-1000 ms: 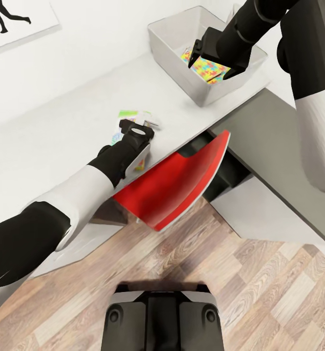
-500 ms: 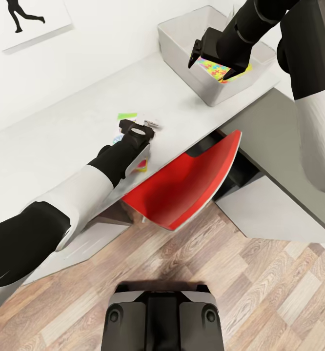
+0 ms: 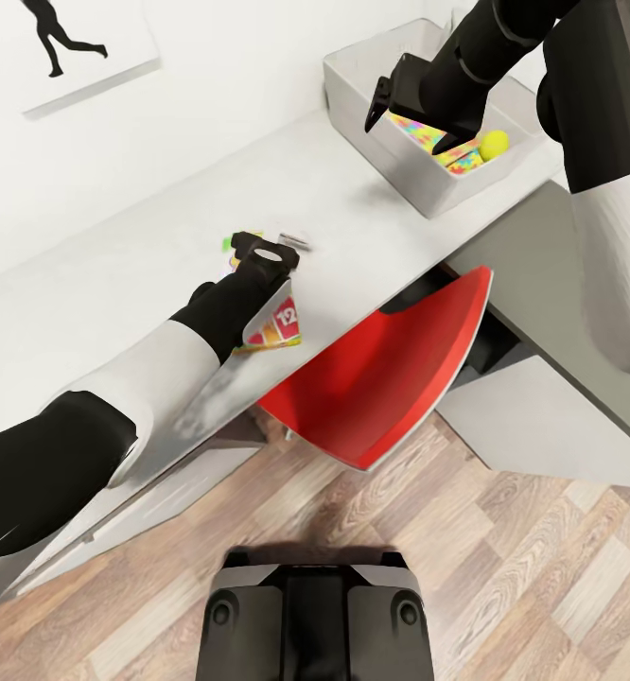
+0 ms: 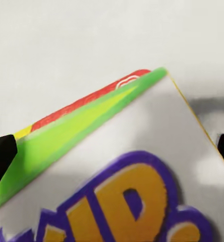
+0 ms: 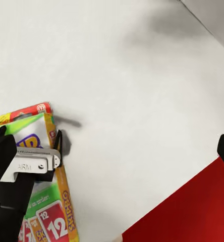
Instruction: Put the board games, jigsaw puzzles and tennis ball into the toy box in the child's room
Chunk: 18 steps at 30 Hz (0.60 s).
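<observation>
A pale grey desk (image 3: pixel 116 274) runs along a white wall above wood-plank floor, the board game (image 3: pixel 275 326) lying flat at its front edge, long axis crosswise, under the left pincer (image 3: pixel 261 248), whose grip state cannot be determined.

The left arm reaches forward from the near left, its left gripper (image 3: pixel 258 248) low and pointing down, jaws set apart. The right arm stretches from the right toward the far side, with the right gripper (image 3: pixel 419 90) raised; its jaws' state cannot be told.
</observation>
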Motion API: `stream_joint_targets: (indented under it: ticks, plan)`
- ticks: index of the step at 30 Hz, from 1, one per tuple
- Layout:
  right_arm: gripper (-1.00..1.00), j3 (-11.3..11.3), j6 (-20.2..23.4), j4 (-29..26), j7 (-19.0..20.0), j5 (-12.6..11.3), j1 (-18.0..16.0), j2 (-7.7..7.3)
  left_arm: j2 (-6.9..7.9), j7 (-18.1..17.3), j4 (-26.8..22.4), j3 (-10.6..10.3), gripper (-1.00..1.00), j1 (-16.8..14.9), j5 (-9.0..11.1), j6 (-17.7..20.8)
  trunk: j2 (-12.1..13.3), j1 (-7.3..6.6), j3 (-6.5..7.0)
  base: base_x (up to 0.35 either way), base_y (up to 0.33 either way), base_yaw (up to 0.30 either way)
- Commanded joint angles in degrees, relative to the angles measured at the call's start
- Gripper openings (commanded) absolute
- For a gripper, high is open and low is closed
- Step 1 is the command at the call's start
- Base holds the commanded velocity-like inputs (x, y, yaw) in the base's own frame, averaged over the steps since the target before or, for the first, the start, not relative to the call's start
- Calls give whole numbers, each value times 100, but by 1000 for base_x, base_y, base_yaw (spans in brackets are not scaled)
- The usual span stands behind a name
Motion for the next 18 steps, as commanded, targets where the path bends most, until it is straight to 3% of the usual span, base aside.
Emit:
stream_joint_targets:
  ticks: [1,6,18]
  plan:
    - [100,14,60,-1,-54,-55,-10,-6,0,43,69,-28,100,-5,86,14,-6,7,-8,52,95,0]
    - [100,14,58,-2,-54,-55,-7,-6,0,43,69,-27,100,10,78,13,-6,7,-8,-38,157,0]
    - [100,14,58,-30,-54,-55,-8,-6,0,70,71,-25,100,25,80,13,-6,7,-8,-161,29,0]
